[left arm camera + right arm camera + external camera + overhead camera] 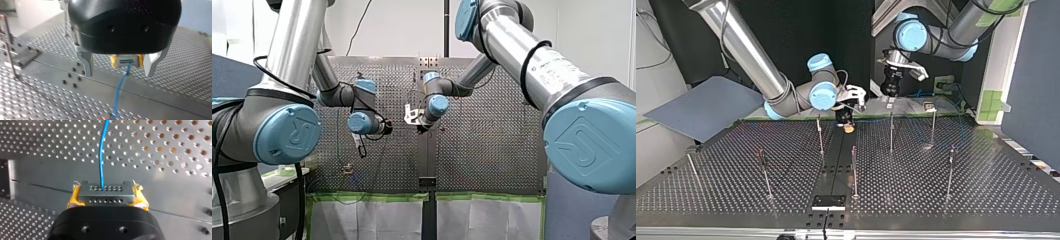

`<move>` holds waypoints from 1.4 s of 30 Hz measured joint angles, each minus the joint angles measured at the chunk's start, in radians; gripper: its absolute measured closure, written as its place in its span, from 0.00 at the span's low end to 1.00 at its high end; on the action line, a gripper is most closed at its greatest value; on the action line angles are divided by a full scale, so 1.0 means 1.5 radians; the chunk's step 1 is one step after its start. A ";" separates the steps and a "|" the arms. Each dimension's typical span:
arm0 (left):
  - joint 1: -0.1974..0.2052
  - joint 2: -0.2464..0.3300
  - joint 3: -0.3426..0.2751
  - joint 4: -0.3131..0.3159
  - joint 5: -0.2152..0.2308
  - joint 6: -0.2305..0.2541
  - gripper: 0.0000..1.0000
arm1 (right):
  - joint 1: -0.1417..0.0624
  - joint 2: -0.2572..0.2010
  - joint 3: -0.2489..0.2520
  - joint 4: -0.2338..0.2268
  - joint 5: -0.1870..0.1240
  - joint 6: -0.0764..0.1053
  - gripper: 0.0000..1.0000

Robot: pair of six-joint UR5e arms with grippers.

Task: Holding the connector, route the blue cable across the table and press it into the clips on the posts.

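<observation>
A grey connector (105, 193) sits between the yellow pads (72, 200) of my right gripper (107, 192), which is shut on it. The blue cable (101, 157) leaves the connector and runs ahead over the perforated table (162, 150). In the left wrist view my left gripper (118, 75) is open, its metal fingers (86, 63) wide apart and empty. The held connector (127, 61) shows beyond them, and the blue cable (118, 92) trails from it over the plate. In the top view my right gripper (848, 125) hangs low at the table's far edge, with my left gripper (890, 90) higher and behind it.
Several thin posts stand on the table in the top view, such as post (820, 135), post (891, 131) and post (854, 170). A grey board (706, 107) lies past the table's far left corner. A dark centre strip (836, 160) runs along the table's middle.
</observation>
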 joint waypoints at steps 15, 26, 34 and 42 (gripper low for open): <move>-0.075 -0.060 0.074 0.010 -0.029 -0.052 0.00 | -0.009 -0.037 0.020 0.001 -0.006 0.014 1.00; -0.060 -0.102 0.139 -0.010 -0.050 -0.054 0.00 | -0.016 -0.048 0.037 0.002 -0.016 0.010 1.00; -0.054 -0.108 0.180 -0.031 -0.041 -0.053 0.00 | -0.020 -0.061 0.049 0.002 -0.029 0.007 1.00; -0.051 -0.150 0.220 -0.048 -0.050 -0.042 0.00 | -0.021 -0.064 0.050 0.002 -0.040 0.005 1.00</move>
